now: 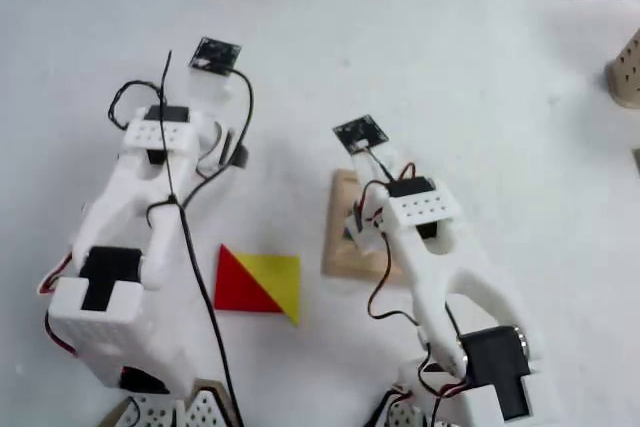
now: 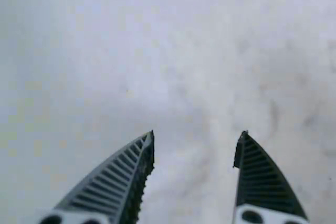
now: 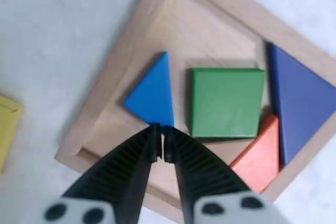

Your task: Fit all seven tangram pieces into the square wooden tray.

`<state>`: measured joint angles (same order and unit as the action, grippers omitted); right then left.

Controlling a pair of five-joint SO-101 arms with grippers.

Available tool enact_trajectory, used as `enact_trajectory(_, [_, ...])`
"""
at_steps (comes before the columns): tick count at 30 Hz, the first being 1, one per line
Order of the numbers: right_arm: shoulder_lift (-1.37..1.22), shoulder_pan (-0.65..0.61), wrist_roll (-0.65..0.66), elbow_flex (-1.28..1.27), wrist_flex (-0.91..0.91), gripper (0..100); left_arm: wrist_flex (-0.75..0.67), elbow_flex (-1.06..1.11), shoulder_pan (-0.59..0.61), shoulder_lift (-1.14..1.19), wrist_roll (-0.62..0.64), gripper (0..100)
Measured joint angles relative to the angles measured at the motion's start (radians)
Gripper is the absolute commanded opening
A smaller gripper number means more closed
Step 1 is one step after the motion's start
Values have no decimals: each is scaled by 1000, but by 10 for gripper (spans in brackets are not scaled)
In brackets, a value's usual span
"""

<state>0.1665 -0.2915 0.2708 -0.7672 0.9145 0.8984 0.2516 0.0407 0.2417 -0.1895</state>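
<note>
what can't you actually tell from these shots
High view: the right arm covers most of the wooden tray, hiding its pieces.
Right wrist view: dark blue triangle and yellow piece are cut off by the edges.
Right wrist view: right tool hides a corner of the blue triangle; contact unclear.

Left gripper point(image 2: 194, 136) pointed down, fingers spread apart, right gripper point(image 3: 161, 132) with fingertips pressed together, left arm point(image 1: 140, 187) and right arm point(image 1: 440, 257) stretched forward
</note>
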Motion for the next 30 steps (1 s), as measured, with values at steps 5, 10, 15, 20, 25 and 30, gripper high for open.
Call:
enact_trajectory(5, [0, 3, -2, -6, -68, 23, 0, 0, 0, 0, 0, 248])
enact_trajectory(10, [0, 2, -2, -6, -135, 24, 0, 0, 0, 0, 0, 248])
enact_trajectory(15, [0, 2, -2, -6, -204, 21, 0, 0, 0, 0, -2, 248])
enact_trajectory(20, [0, 38, 0, -6, -141, 19, 0, 0, 0, 0, -2, 248])
enact_trajectory(25, [5, 147, -2, -6, -6, 19, 0, 0, 0, 0, -2, 248])
enact_trajectory(30, [15, 175, 8, -29, -6, 19, -2, 0, 0, 0, -2, 248])
